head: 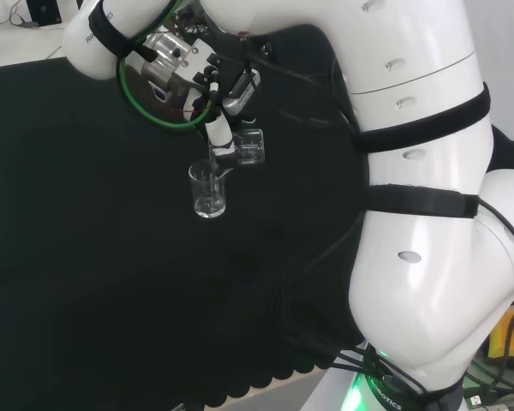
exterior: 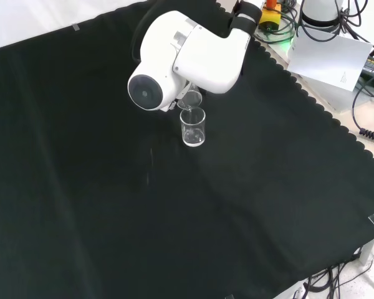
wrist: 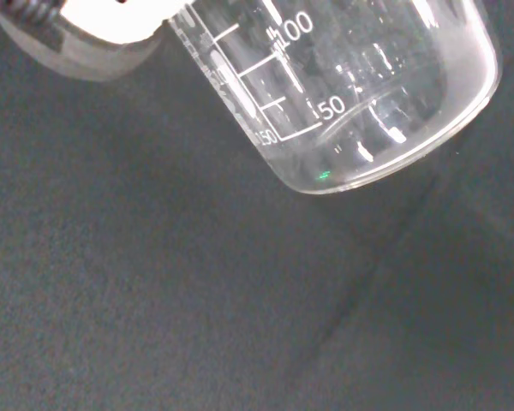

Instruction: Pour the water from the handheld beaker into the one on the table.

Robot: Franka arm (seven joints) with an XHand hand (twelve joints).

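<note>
1. I see the black cloth (exterior: 100,205) covering the bench, with the arm's white link (exterior: 187,56) over its upper middle in the front view.
2. The hand (head: 216,130) sits at the top of the head view, left of the big arm links, with a finger curled around the handheld beaker (head: 248,147).
3. Handheld beaker is tipped hard over, its mouth towards the table beaker (head: 209,190) and just above that rim; touching or not, I can't tell.
4. Table beaker stands upright on the cloth, directly below the hand in the head view, and just below the white link in the front view.
5. Wrist view: handheld beaker's clear wall and base, tilted, above the cloth.
</note>
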